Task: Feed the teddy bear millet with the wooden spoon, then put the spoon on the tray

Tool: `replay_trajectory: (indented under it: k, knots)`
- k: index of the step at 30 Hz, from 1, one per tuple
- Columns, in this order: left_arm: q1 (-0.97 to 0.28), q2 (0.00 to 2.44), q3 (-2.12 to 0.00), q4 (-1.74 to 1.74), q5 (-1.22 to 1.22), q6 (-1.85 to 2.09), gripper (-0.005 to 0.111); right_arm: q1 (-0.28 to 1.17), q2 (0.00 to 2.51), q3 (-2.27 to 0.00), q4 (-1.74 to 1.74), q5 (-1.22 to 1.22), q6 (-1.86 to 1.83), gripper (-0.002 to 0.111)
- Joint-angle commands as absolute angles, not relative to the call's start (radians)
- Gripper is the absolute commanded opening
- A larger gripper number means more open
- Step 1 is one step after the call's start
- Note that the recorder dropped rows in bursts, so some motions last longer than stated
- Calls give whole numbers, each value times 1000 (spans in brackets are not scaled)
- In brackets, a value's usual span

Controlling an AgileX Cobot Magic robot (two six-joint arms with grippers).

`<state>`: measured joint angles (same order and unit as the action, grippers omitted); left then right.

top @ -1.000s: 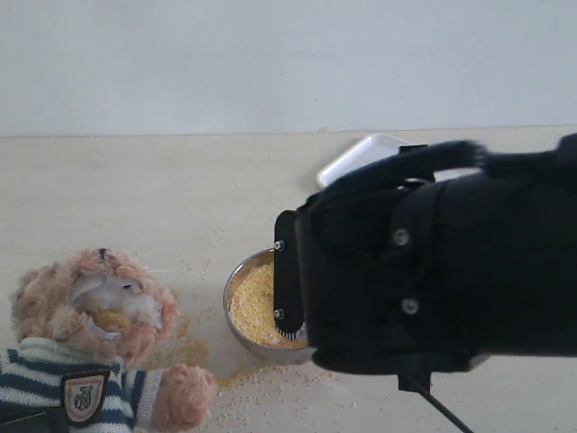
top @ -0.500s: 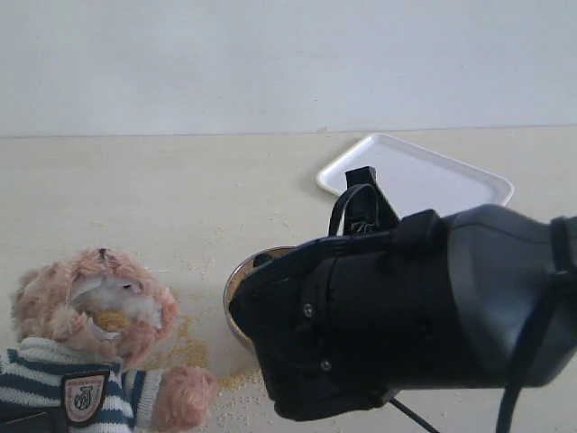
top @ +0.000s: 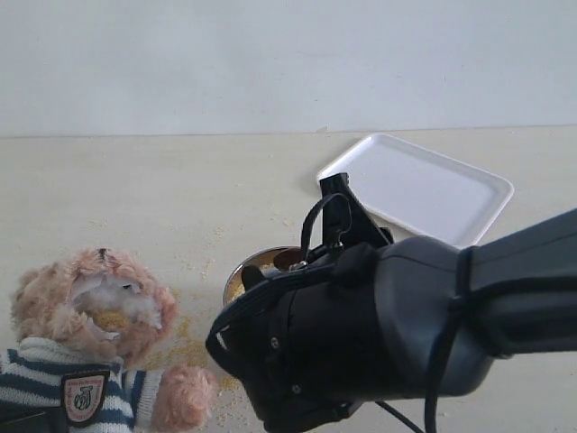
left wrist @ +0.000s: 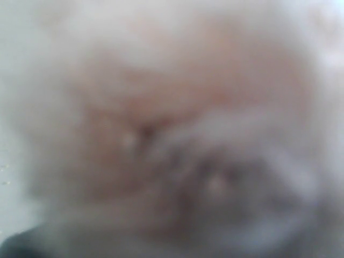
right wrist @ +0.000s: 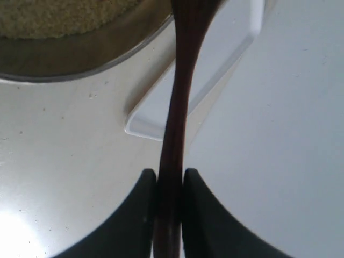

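Some millet [top: 185,347], beige tabletop [top: 135,189], white wall [top: 270,63]

Exterior view as clock face: teddy bear [top: 90,316] at 8 o'clock, on the table [top: 135,189], near front edge. Steel bowl [top: 231,275] just below centre, millet [top: 237,290] in it. Bear is at bowl's 8-9 o'clock, near, not touching. Loose grains [top: 187,347] on table between bear and bowl, some at bear's muzzle. Tray [top: 424,185] at 2 o'clock, flat on table, behind bowl, apart from it. Right arm [top: 388,343] enters from 4 o'clock, in front of bowl, covering most of it. Right wrist view: wooden spoon [right wrist: 174,134] handle clamped between right gripper [right wrist: 169,188] fingers, running over tray corner toward bowl rim.
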<state>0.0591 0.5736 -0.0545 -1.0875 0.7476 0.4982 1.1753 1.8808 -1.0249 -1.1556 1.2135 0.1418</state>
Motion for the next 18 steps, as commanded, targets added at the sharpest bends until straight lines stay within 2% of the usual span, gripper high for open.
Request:
replay_trajectory:
  k: [1,18]
  knots:
    - [60,565,-54,-1111,751,502,5,1146,1894,-1031,-1181,1221,155,3]
    - [60,565,-54,-1111,751,502,5,1148,1896,-1031,-1128,1221,162,3]
